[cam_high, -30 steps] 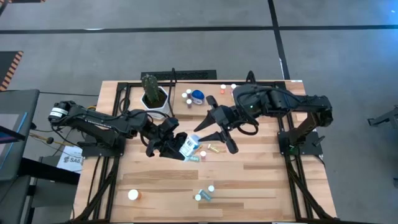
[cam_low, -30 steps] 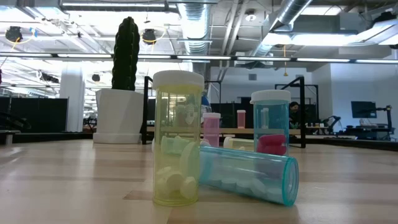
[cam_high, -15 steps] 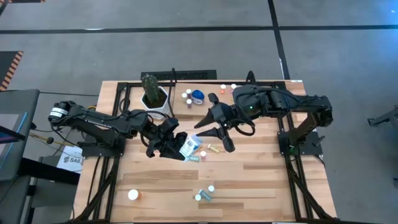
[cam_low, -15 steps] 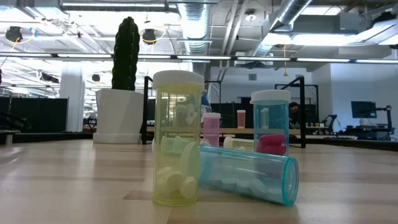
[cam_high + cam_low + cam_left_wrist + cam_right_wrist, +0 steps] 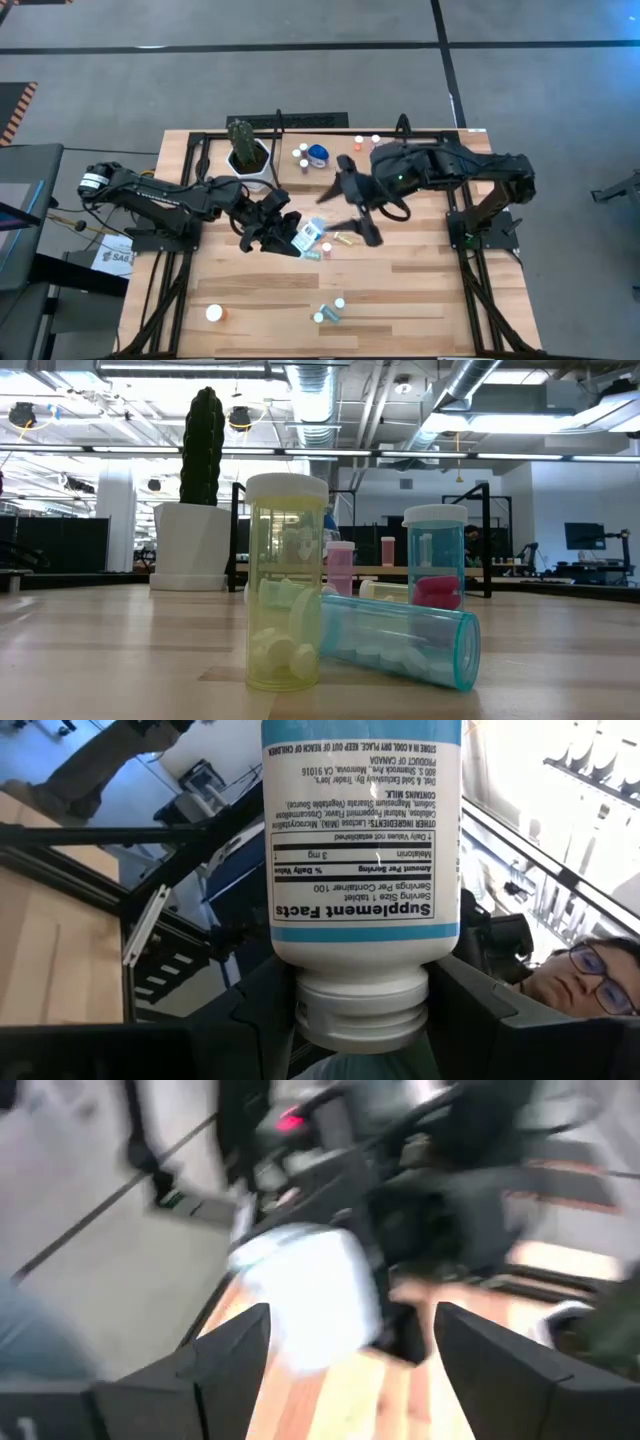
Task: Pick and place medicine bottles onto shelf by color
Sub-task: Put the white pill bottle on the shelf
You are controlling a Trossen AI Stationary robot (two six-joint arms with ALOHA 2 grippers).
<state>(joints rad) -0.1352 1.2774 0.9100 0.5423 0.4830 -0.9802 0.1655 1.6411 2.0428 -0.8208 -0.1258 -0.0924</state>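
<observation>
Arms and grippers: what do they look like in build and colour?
Both arms are dark, jointed and bulky, with black cables looped along them. The left gripper and right gripper each end in two tapering black fingers. The left arm's elbow bears a small white-ringed cap.

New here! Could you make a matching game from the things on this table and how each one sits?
1 white labelled bottle with blue band
2 yellow see-through bottle
3 teal see-through bottle holding white tablets
4 green cactus

A lying on its side
B in a white pot
C upright, white cap on top
D clamped in the left gripper

Pairs: 1-D, 2-C, 3-A, 4-B
</observation>
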